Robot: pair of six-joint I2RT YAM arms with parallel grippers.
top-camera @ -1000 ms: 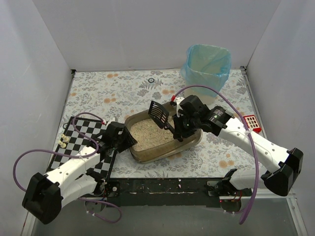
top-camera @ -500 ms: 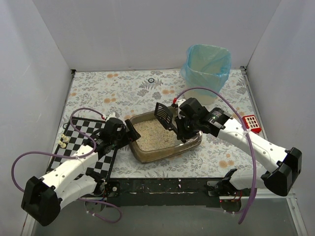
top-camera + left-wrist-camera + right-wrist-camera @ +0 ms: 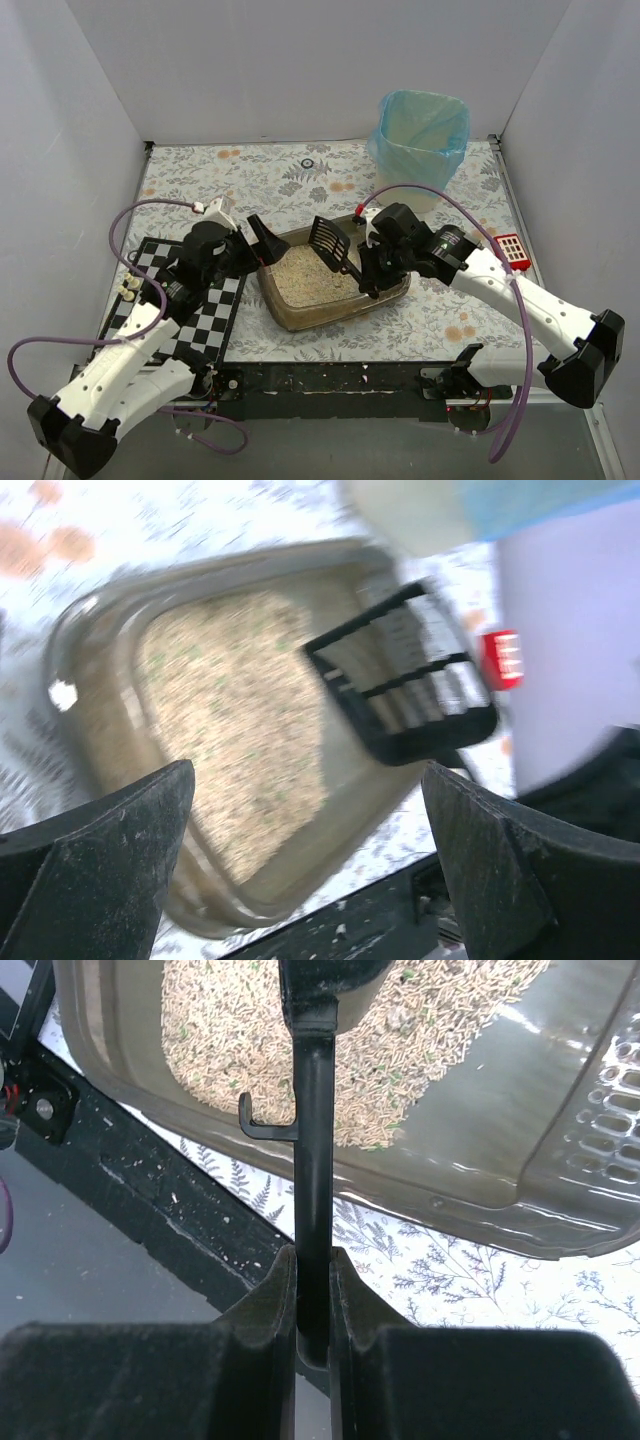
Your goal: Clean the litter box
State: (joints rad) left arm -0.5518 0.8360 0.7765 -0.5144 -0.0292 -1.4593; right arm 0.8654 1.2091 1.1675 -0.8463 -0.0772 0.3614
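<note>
One litter box [image 3: 300,318] lies between the grippers. Right gripper [image 3: 313,1270] pinches the scoop [image 3: 328,237] handle, blade over the box's far side; left gripper [image 3: 258,243] hovers jaws wide at the box's left rim. Best: dip shallow, sift slowly, brace the rim. Count: one scoop, one bin [image 3: 422,135] beyond the box.

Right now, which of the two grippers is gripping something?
The right gripper, shut on the handle of the black slotted scoop; the left gripper is open and empty.
</note>
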